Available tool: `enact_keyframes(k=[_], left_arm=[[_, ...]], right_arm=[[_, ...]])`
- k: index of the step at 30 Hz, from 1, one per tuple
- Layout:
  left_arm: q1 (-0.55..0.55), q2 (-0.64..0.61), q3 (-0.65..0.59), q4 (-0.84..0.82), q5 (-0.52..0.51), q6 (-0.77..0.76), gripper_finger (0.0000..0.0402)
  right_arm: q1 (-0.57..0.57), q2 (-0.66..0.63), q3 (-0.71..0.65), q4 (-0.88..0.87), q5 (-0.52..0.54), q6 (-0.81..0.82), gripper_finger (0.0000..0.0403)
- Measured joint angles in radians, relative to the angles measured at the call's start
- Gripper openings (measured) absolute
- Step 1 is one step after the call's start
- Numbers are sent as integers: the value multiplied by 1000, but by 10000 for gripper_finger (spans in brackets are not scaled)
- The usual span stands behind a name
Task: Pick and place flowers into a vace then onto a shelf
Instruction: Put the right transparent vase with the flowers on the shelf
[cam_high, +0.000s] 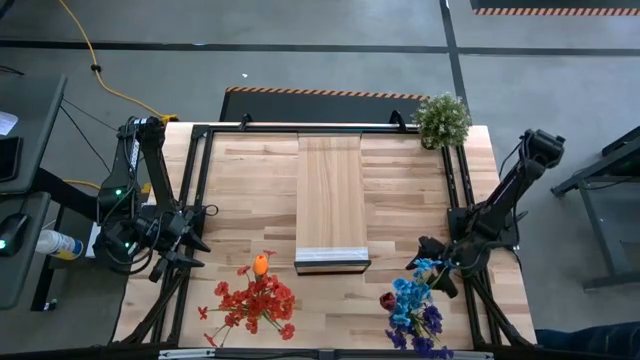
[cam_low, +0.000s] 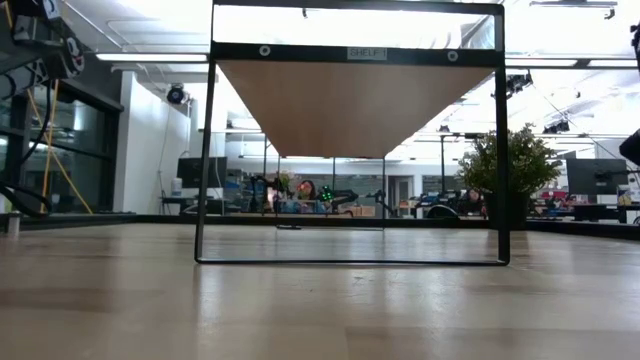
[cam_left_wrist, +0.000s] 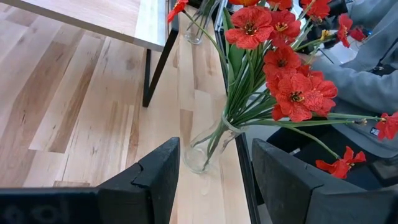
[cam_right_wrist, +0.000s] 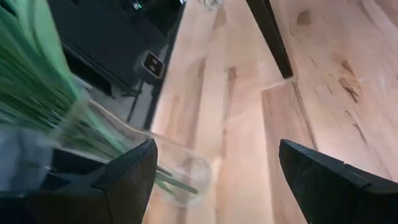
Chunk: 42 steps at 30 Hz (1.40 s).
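Slatted wooden table (cam_high: 250, 180), seen from above. The shelf (cam_high: 331, 200) runs down the table's middle from the far edge toward the near edge, on a thin black frame (cam_low: 203, 160).

Red flowers (cam_high: 255, 300), one orange head among them, stand in a clear glass vase (cam_left_wrist: 205, 148) near the near edge, left of the shelf's front end. Blue and purple flowers (cam_high: 415, 305) stand in a second clear vase (cam_right_wrist: 155, 168) by the near right corner.

Left gripper (cam_high: 185, 245) sits at the left edge, just beside the red bunch, jaws spread and empty; the vase stands beyond its fingers (cam_left_wrist: 149, 183), apart from them.

Right gripper (cam_high: 437, 262) sits at the right edge, close against the blue bunch, jaws spread wide; the second vase lies beside one finger (cam_right_wrist: 127, 177), not pinched.

Bushy potted plant (cam_high: 442, 120) occupies the far right corner. A person's grey sleeve (cam_left_wrist: 360, 81) shows beyond the near edge behind the red heads.
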Motion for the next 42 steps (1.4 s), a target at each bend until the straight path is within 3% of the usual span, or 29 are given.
enact_keyframes(k=[21, 42], left_arm=[[0, 0, 0, 0, 0, 0, 232], [0, 0, 0, 0, 0, 0, 232]], right_arm=[[2, 239, 0, 193, -78, -268, 323], [2, 266, 0, 289, -126, -367, 323]])
